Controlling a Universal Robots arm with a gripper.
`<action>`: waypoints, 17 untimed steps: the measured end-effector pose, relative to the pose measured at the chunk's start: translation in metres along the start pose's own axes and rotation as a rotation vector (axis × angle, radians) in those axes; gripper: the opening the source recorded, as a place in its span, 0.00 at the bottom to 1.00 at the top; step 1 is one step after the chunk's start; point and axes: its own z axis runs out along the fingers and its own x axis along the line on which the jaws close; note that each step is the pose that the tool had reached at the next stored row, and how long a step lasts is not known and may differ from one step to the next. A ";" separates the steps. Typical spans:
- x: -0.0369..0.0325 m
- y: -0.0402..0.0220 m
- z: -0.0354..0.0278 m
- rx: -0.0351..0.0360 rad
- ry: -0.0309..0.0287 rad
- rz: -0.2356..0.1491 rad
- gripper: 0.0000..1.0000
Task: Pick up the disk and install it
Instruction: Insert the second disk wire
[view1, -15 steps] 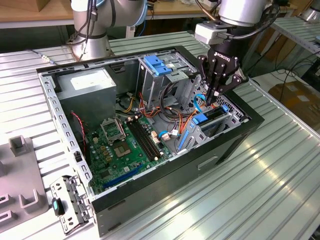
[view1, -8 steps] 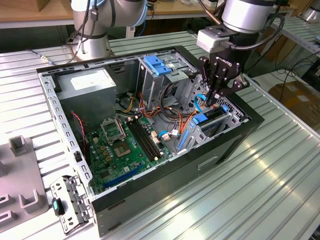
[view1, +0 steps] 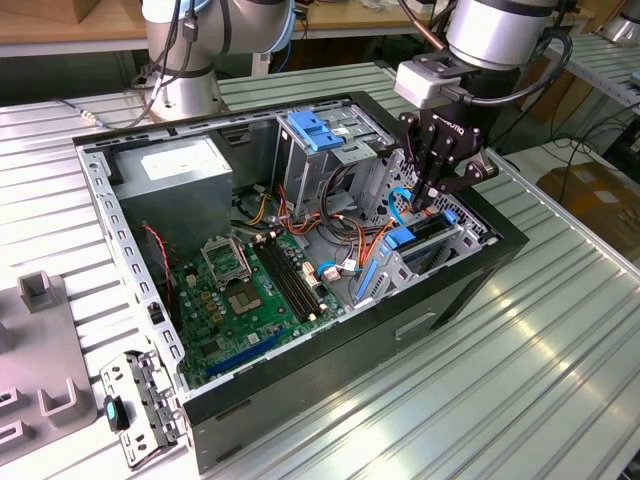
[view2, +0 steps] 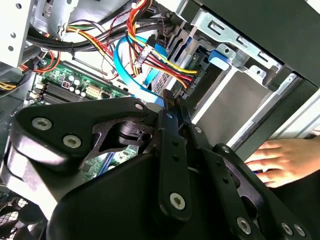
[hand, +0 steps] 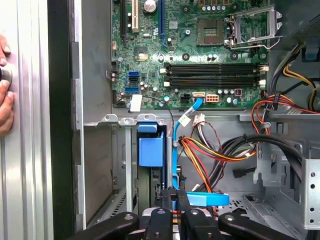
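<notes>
Open PC case (view1: 300, 370), disk (view1: 432, 228) in drive cage (view1: 400, 268), gripper (view1: 428, 196) narrow above.

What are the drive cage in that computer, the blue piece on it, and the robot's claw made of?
Drive cage: likely bare sheet steel, dull silver with stamped tabs and folded edges. Blue bracket: probably moulded plastic, with an even, slightly glossy colour and soft corners. Gripper: black matte links joined by silver screws, as seen in the second wrist view; anodised metal or hard plastic, hard to tell which.
</notes>
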 end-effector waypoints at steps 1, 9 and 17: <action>0.0000 0.0000 0.0000 0.0000 -0.0001 0.000 0.16; 0.0113 -0.0001 0.0019 -0.0006 -0.0607 0.001 0.16; 0.0233 -0.0004 0.0059 -0.0008 -0.0765 0.001 0.16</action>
